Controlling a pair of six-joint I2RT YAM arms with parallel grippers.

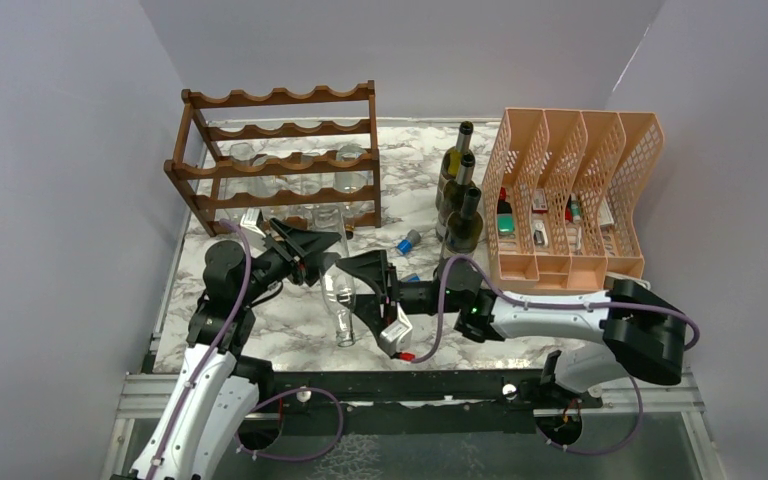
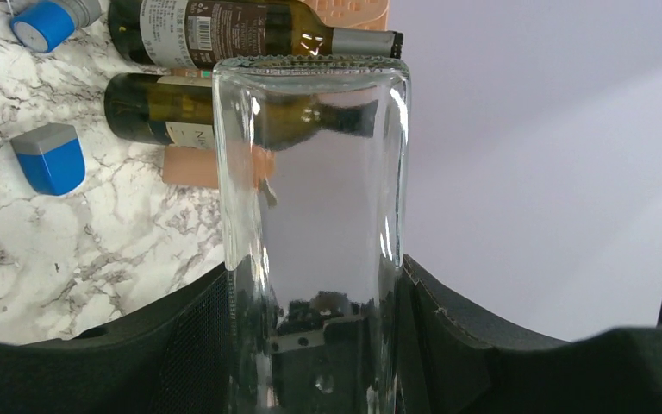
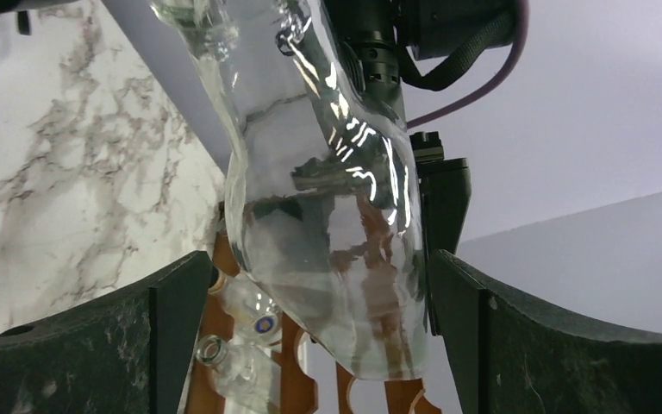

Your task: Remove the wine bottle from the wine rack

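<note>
Peach lattice organizer (image 1: 560, 160), blue cap (image 1: 407, 242)

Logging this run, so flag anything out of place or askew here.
Two blue caps lie loose on the marble table near the dark bottles. The clear bottle is held tilted in front of the wine rack by the left gripper, the right gripper open around it. Nothing visibly spilled or broken.

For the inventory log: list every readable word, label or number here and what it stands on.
"Ni": start of the label on the lower dark bottle; the rest hides behind the clear bottle.
Upper dark bottle: barcode and print, too small to read.
Nothing else legible.
</note>
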